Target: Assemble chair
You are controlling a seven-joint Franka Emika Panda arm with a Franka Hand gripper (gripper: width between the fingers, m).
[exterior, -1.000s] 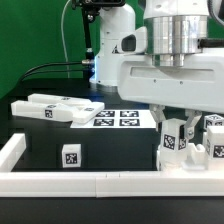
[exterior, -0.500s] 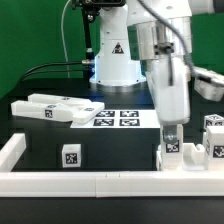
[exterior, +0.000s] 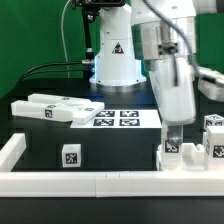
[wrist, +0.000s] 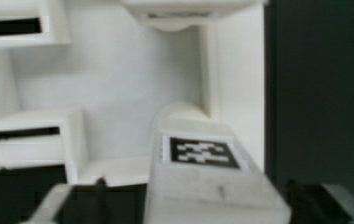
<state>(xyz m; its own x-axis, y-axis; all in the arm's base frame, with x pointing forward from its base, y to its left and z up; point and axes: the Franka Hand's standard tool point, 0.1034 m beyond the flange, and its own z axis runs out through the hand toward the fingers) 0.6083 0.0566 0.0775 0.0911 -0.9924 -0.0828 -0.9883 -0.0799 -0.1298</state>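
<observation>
My gripper point(exterior: 172, 138) hangs edge-on over the chair parts at the exterior view's front right. An upright white tagged chair piece point(exterior: 172, 150) stands between its fingers there. In the wrist view the same piece point(wrist: 204, 150) sits between the jaws of my gripper point(wrist: 200, 208), with a dark gap on each side, so the jaws stand open around it without touching. Beneath lies a larger white chair part point(wrist: 147, 95) with raised ribs. Other white tagged pieces point(exterior: 195, 152) stand close beside it.
Flat white bars point(exterior: 45, 108) lie at the exterior view's left, and a small tagged cube point(exterior: 70, 155) sits in front. The marker board point(exterior: 115, 117) lies mid-table. Another tagged block point(exterior: 213, 125) stands at the right. A white border rail point(exterior: 100, 182) runs along the front.
The hand has turned from broadside to edge-on over the right front parts during the last second. Since half a second ago it has barely moved.
</observation>
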